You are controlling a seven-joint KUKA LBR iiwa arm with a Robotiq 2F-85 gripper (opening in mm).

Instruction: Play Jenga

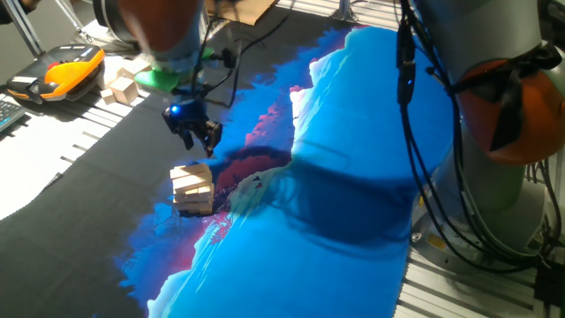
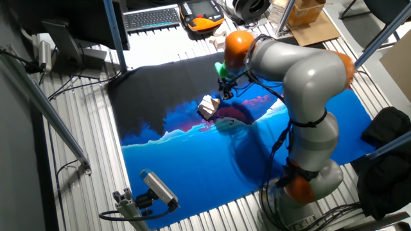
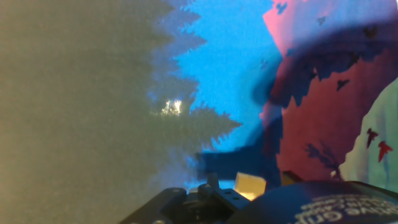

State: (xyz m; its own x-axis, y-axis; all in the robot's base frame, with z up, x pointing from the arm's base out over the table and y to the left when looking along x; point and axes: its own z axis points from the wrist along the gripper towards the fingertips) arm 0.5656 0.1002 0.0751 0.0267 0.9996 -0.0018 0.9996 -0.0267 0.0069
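Note:
The Jenga tower (image 1: 192, 188) is a small stack of pale wooden blocks standing on the printed mat, where the black part meets the blue and red part. It also shows in the other fixed view (image 2: 207, 106). My gripper (image 1: 198, 141) hangs just above and behind the tower without touching it, and it shows in the other fixed view (image 2: 225, 92) too. Its two black fingers look slightly apart and hold nothing. In the hand view only a pale block corner (image 3: 250, 185) shows at the bottom edge, above the dark gripper body (image 3: 205, 200).
A cluster of loose pale blocks (image 1: 124, 85) lies at the far left beside an orange and black pendant (image 1: 57, 73). A keyboard (image 2: 152, 17) lies beyond the mat. A camera on a stand (image 2: 157, 188) sits at the near edge. Cables (image 1: 441, 177) hang by the arm's base.

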